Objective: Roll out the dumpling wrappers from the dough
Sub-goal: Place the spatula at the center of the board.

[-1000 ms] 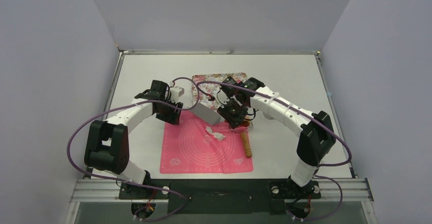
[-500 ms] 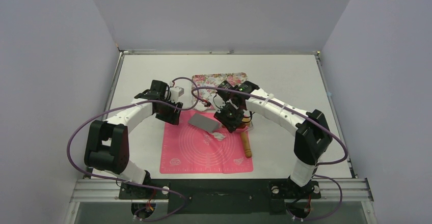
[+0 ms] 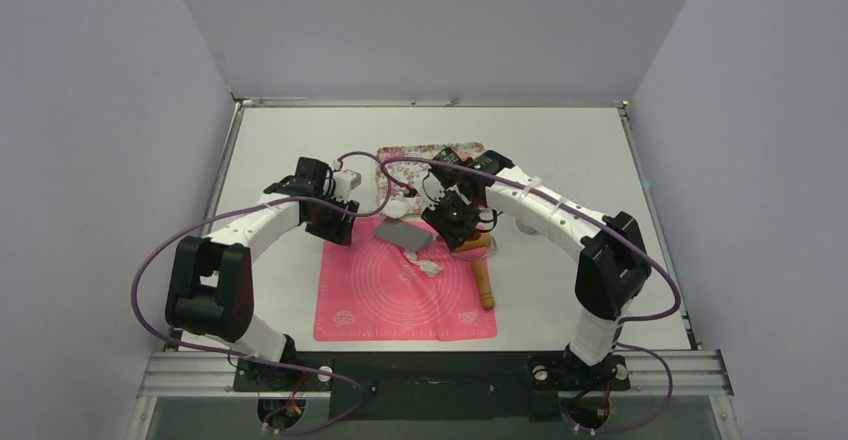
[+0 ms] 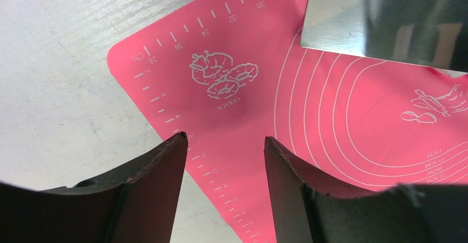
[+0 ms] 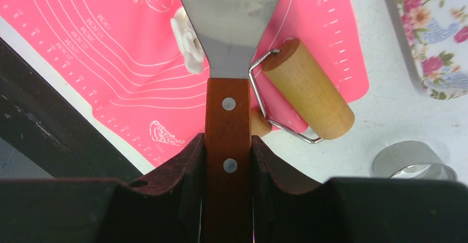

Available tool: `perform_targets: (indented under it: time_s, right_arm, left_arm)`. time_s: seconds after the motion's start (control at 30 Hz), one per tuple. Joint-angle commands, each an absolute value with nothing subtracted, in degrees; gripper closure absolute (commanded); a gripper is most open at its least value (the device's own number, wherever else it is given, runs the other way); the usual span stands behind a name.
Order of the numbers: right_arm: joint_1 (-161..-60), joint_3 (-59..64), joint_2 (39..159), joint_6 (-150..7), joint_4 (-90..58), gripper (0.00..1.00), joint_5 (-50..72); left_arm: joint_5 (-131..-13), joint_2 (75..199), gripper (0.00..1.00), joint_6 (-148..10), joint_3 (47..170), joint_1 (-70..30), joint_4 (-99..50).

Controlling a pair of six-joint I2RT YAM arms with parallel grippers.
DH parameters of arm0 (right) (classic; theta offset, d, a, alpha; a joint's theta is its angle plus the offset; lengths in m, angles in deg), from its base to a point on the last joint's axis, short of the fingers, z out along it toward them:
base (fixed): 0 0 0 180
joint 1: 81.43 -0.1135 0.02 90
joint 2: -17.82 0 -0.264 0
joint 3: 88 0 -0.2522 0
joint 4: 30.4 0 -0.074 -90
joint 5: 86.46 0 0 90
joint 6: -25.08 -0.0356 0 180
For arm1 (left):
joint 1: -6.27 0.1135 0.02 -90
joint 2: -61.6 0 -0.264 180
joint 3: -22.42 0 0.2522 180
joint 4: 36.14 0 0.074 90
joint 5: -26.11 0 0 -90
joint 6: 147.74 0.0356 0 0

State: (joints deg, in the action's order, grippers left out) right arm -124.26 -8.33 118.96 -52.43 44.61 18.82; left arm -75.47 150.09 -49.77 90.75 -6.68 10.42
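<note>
The dough is a small ragged white lump on the pink mat, in the mat's far right part. From the right wrist it looks crumpled and folded. It sits right at one side edge of a metal blade, and I can't tell whether the metal touches it.

That blade is the flat end of a spatula. It reaches out over the far half of the mat and looks tilted, and I can't make out whether its front edge meets the mat. The right gripper has the spatula's wooden handle clamped between its two fingers, pressed in on both sides near the two rivets.

Just beside the handle lies a roller, a pale wooden cylinder in a wire frame. It rests almost wholly on the mat, with one end at the mat's right edge. Its stick handle runs toward the arms along that edge. A short metal ring stands on the bare table near the roller, clear of the mat. Beyond the far edge of the mat sits a flowered tray.

The left gripper hangs over the mat's far left corner, by the printed ruler marks. Its fingers are spread apart with nothing between them. From its own camera the blade shows at the upper right, well clear of the fingers.
</note>
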Motion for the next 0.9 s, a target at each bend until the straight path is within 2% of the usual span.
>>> perform_targets:
  time_s: [0.0,0.33,0.7,0.87]
  right_arm:
    - [-124.01,-13.04,117.33,-52.05,42.59,1.0,18.86]
    - [-121.47,-16.03,116.65,-52.78,42.14,1.0,18.39]
    - [-114.01,-20.53,122.43,-54.73,35.99,1.0,15.56]
    - [-112.48,-19.77,119.68,-54.77,35.72,1.0,14.77]
  left_arm:
    - [-75.45,148.29,0.48,-49.22,90.72,-6.19,9.16]
    - [-75.58,148.32,0.48,-49.24,90.54,-6.17,8.92]
    - [-75.54,148.01,0.48,-49.23,90.67,-6.01,8.98]
    - [-75.29,147.78,0.48,-49.29,90.69,-5.44,9.17]
